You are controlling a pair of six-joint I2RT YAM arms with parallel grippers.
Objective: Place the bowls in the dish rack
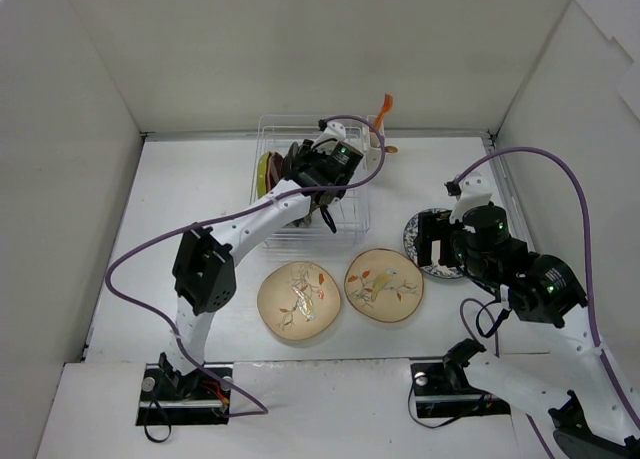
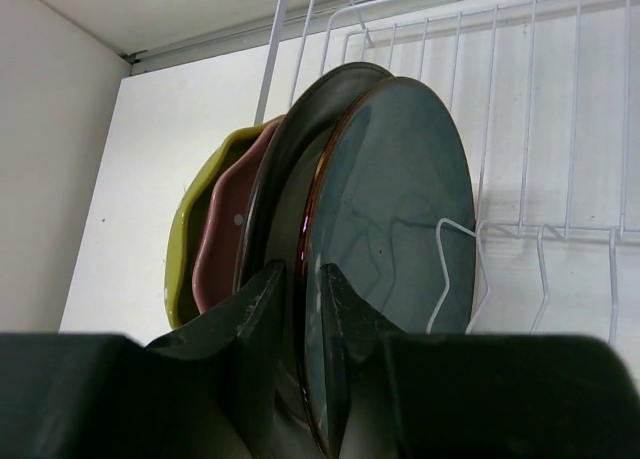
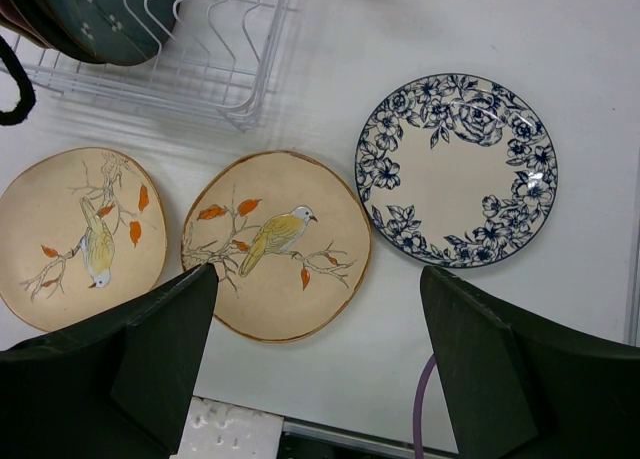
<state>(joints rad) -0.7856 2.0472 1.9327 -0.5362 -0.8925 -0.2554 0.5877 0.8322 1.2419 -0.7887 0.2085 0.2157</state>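
Several bowls stand on edge in the white wire dish rack (image 2: 560, 109): lime green (image 2: 185, 239), pink (image 2: 225, 239), a dark grey one (image 2: 300, 149) and a dark teal one (image 2: 400, 209) in front. My left gripper (image 2: 300, 284) reaches into the rack (image 1: 352, 224), its fingers pinched on either side of the teal bowl's lower rim. Two cream bird-print bowls (image 3: 275, 244) (image 3: 75, 234) lie flat on the table before the rack. My right gripper (image 3: 318, 279) hovers open above the table, between the nearer bird bowl and a blue-floral dish (image 3: 455, 169), holding nothing.
An orange utensil (image 1: 384, 109) sticks up at the rack's back right corner. The floral dish (image 1: 425, 241) is partly hidden under my right arm in the top view. White walls enclose the table on the left, back and right.
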